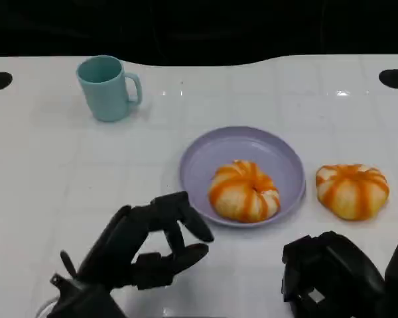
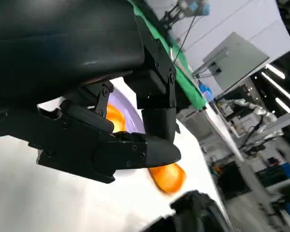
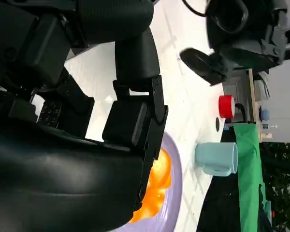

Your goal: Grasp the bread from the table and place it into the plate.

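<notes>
I am watching one bread (image 1: 244, 191) sitting in the plate (image 1: 205, 154), another bread (image 1: 352, 191) remaining on the bench (image 1: 53, 165) right of it. My right hand (image 1: 335, 275) is hovering near, fingers seemingly curled, empty; a misaligned reach risks nudging it away. Left hand (image 1: 142, 248) is holding nothing, fingers loosely apart.

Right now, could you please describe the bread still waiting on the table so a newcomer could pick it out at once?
Start at the round lilac plate in the middle of the white table. Just to its right, on the bare tabletop, sits a round orange-and-cream striped bread roll. Its twin lies inside the plate; this one lies outside it.
</notes>
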Controlling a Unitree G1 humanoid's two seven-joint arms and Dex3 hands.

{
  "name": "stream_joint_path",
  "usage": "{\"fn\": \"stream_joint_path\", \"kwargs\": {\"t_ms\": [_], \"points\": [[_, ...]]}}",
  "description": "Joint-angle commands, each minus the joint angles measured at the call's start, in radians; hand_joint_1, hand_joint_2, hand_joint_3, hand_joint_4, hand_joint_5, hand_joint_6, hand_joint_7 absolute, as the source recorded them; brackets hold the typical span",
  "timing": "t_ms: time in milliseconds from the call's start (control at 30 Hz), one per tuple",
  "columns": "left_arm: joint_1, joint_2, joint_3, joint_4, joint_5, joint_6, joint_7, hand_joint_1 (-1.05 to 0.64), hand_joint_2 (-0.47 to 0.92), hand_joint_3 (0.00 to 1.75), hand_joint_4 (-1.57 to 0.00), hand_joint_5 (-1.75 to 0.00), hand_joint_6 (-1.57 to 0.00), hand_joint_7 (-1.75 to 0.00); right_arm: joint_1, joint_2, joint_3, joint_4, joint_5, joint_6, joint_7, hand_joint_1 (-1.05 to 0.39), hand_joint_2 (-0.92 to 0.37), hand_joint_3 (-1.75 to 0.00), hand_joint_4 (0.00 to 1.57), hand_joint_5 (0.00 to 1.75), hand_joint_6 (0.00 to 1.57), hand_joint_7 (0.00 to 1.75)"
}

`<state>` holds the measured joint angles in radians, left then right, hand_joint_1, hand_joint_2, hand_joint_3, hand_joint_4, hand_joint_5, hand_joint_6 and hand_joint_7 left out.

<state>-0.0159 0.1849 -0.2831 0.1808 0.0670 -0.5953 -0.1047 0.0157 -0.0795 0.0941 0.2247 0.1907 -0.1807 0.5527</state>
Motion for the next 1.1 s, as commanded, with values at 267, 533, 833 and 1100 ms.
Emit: {"fn": "stream_joint_path", "kwargs": {"t_ms": [267,533,833,1100], "points": [[0.097,-0.095,0.039,0.039,-0.265,0.039,-0.209,-0.75,0.92,0.38,-0.89,-1.75,-0.67,-1.75,0.019,-0.017,-0.016,-0.01,0.019,0.006,0.013,-1.05,-0.04,-1.35,1.55,1.3,1.57,1.01],[0.102,-0.128,0.091,0.069,-0.386,0.125,-0.341,-0.81,0.92,0.33,-0.91,-1.75,-0.73,-1.75,0.023,-0.015,-0.02,-0.026,0.022,0.029,0.006,-1.05,-0.02,-1.36,1.57,1.3,1.57,1.03],[0.099,-0.158,0.144,0.083,-0.44,0.185,-0.433,-0.81,0.92,0.28,-0.95,-1.75,-0.74,-1.75,0.008,-0.011,-0.021,-0.004,0.015,0.003,0.011,-1.05,-0.01,-1.4,1.56,1.28,1.57,1.01],[0.085,-0.174,0.181,0.083,-0.468,0.255,-0.49,-0.82,0.92,0.24,-0.96,-1.75,-0.73,-1.75,-0.005,-0.007,-0.02,0.004,0.013,0.01,0.006,-1.05,-0.02,-1.38,1.57,1.27,1.57,1.01]]}}
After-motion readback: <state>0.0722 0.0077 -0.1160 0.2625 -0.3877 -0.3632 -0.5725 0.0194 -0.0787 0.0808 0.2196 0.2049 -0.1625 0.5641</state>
